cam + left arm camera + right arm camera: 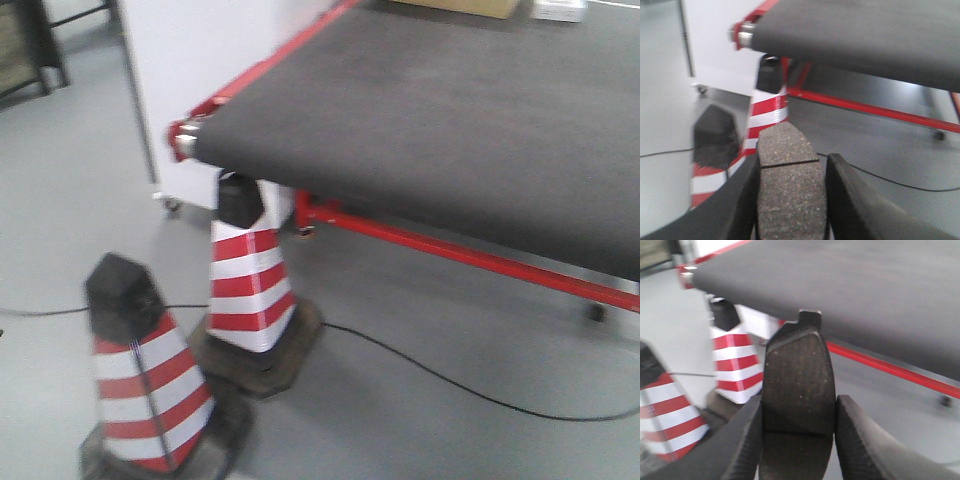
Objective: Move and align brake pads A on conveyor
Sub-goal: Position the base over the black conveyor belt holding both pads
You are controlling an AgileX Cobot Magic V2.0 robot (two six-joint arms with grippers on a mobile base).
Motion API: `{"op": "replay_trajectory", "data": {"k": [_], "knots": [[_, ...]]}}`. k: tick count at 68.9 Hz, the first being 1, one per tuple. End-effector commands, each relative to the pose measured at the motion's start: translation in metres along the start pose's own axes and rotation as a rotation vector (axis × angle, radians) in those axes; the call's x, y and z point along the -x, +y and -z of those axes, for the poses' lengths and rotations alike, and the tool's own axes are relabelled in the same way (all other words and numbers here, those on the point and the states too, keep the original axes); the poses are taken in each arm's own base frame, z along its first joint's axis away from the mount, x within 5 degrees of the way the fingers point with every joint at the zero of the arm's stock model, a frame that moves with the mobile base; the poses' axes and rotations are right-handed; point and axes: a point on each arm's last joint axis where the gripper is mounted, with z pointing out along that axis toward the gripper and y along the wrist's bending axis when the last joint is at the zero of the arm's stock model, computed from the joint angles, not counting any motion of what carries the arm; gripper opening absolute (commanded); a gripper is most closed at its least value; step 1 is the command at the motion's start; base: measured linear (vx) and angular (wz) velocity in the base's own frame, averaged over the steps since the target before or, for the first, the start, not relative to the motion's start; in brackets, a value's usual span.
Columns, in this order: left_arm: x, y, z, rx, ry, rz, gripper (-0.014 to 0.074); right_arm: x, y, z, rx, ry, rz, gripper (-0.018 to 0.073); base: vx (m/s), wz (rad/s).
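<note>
My left gripper (pixel 791 167) is shut on a brake pad (pixel 789 185), a speckled grey pad with a centre groove that sticks out forward between the black fingers (pixel 742 195). My right gripper (pixel 799 407) is shut on a second brake pad (pixel 799 380), darker, with a notched tab of backing plate at its tip. Both pads hang above the grey floor, short of the conveyor (pixel 450 110). The conveyor's dark charcoal belt (pixel 865 35) and red frame lie ahead and lower (pixel 850 285). Neither gripper shows in the front view.
Two red-and-white striped cones (pixel 253 290) (pixel 145 390) stand on the floor by the conveyor's near left corner. A black cable (pixel 450 375) trails across the floor. A white cabinet (pixel 200 70) stands behind the belt's left end. A red crossbar (pixel 460 255) runs under the belt.
</note>
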Motion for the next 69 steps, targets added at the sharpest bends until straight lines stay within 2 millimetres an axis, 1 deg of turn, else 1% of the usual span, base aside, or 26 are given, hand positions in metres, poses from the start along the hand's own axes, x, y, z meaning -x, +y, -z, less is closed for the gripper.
{"op": "replay_trajectory", "data": {"k": [1, 18, 30, 49, 69], "knots": [[0.0174, -0.0014, 0.0042, -0.008, -0.125, 0.018, -0.0006, 0.0166, -0.0007, 0.0039, -0.01, -0.118, 0.005, -0.0007, 0.18, -0.79], [0.0174, -0.0014, 0.0042, -0.008, -0.125, 0.018, -0.0006, 0.0165, -0.0007, 0.0039, -0.01, -0.117, 0.005, -0.0007, 0.16, -0.76], [0.0174, -0.0014, 0.0042, -0.008, -0.125, 0.018, -0.0006, 0.0165, -0.0007, 0.0039, -0.01, -0.117, 0.005, -0.0007, 0.13, -0.54], [0.0174, -0.0014, 0.0042, -0.008, -0.125, 0.018, -0.0006, 0.0165, -0.0007, 0.0039, -0.01, -0.117, 0.005, -0.0007, 0.16, -0.27], [0.0174, -0.0014, 0.0042, -0.008, -0.125, 0.018, -0.0006, 0.0165, -0.0007, 0.0039, -0.01, -0.117, 0.005, -0.0007, 0.28, -0.08]]}}
